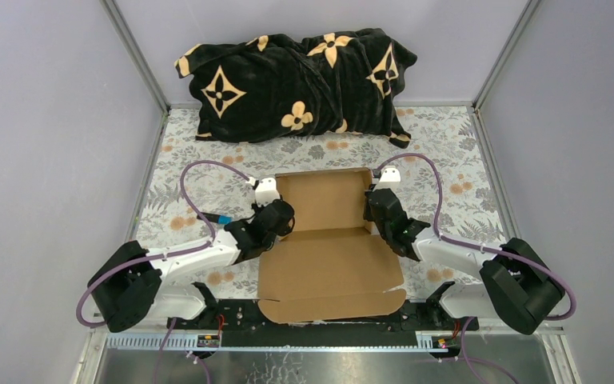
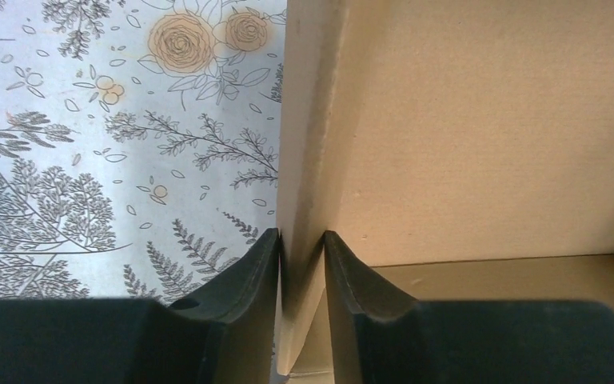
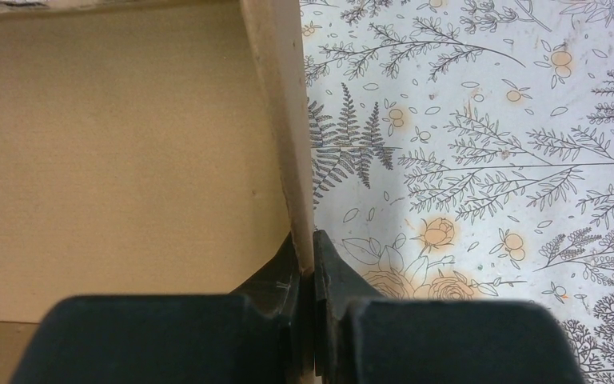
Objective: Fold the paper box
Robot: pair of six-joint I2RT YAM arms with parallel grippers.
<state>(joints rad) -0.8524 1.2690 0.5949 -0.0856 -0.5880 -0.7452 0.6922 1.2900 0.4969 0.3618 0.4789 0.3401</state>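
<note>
The paper box (image 1: 328, 256) is plain brown cardboard, lying in the middle of the table, its tray part at the back and a flat lid panel toward the near edge. My left gripper (image 1: 284, 220) is closing on the box's upright left side wall (image 2: 308, 160), one finger on each face. My right gripper (image 1: 376, 212) is shut on the upright right side wall (image 3: 284, 136), pinching it tightly. The box floor shows in the left wrist view (image 2: 488, 128) and the right wrist view (image 3: 112, 160).
A black pillow with tan flower shapes (image 1: 296, 80) lies at the back of the table. A floral tablecloth (image 1: 448, 160) covers the table. Grey walls stand at the left, right and back. Purple cables loop off both arms.
</note>
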